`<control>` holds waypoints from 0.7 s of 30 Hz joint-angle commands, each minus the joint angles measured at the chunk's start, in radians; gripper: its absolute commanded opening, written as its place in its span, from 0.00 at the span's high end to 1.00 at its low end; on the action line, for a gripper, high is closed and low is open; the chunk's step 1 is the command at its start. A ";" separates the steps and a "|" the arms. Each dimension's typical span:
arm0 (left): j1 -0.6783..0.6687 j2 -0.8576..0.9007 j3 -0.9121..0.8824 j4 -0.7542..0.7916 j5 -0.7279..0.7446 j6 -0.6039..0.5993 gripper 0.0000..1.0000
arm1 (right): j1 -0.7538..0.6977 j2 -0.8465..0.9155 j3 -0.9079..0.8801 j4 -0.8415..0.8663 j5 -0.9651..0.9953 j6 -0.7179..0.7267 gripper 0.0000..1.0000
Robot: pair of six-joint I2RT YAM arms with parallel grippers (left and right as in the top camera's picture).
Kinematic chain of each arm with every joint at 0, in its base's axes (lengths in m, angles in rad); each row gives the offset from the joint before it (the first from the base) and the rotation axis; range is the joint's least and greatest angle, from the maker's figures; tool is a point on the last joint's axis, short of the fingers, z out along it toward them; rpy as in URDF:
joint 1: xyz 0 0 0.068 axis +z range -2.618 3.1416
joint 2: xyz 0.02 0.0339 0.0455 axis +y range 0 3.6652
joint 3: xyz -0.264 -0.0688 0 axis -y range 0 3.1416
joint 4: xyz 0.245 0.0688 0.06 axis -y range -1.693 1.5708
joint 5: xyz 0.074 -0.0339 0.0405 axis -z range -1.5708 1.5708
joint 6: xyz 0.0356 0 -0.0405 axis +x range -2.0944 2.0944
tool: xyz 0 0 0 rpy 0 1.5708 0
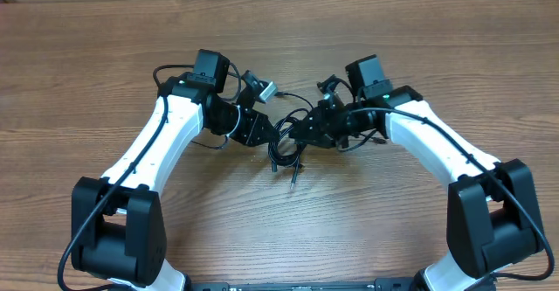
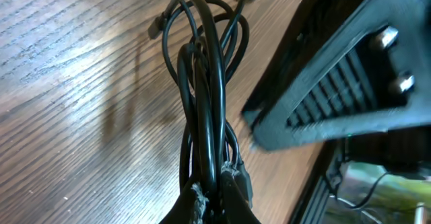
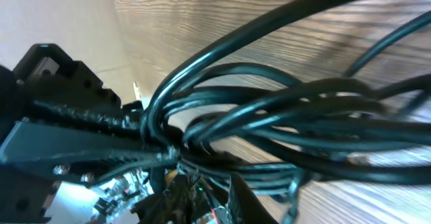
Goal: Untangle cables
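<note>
Jaws of the left gripper (image 2: pixel 209 200) are pressed together on the thin black flexible cables (image 2: pixel 205 83), pinching several strands into one tight bundle right at the fingertips. From that pinch the strands run straight out ahead of the left jaws, then spread into narrow loops lying over the brown wood-grain table (image 2: pixel 60 103). Two small dark plug ends (image 2: pixel 156 27) sit on the wood at the far end of those loops, well ahead of the left jaws. From overhead, the left gripper's silver-faced wrist camera sits just behind and beside the left jaws, apart from the main bunch. The bunch itself fills the gap between the two sets of jaws, with a couple of loose ends trailing out of it onto the table toward the arm bases. To the right of it, the right gripper (image 1: pixel 307 130) faces the left one, its tip right up against the tangle. In its own wrist view the thick dark strands sweep across close to the lens and hide its fingertips, so I cannot tell how far its jaws stand apart or whether they have hold of any strand.
</note>
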 commanded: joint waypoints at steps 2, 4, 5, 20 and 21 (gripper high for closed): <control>-0.001 0.006 0.002 -0.001 0.085 -0.028 0.96 | 0.026 0.008 0.013 0.031 0.051 0.126 0.82; -0.001 0.011 0.002 -0.001 0.101 -0.028 0.96 | 0.032 0.008 0.013 0.047 0.081 0.165 0.82; -0.001 0.013 0.002 -0.001 0.103 -0.028 0.96 | 0.034 0.008 0.013 0.053 0.098 0.182 0.82; -0.002 0.014 0.002 0.000 0.135 -0.027 0.96 | 0.068 0.008 0.013 0.098 0.183 0.268 0.82; -0.002 0.014 0.002 0.000 0.145 -0.027 0.96 | 0.076 0.008 0.013 0.097 0.198 0.273 0.82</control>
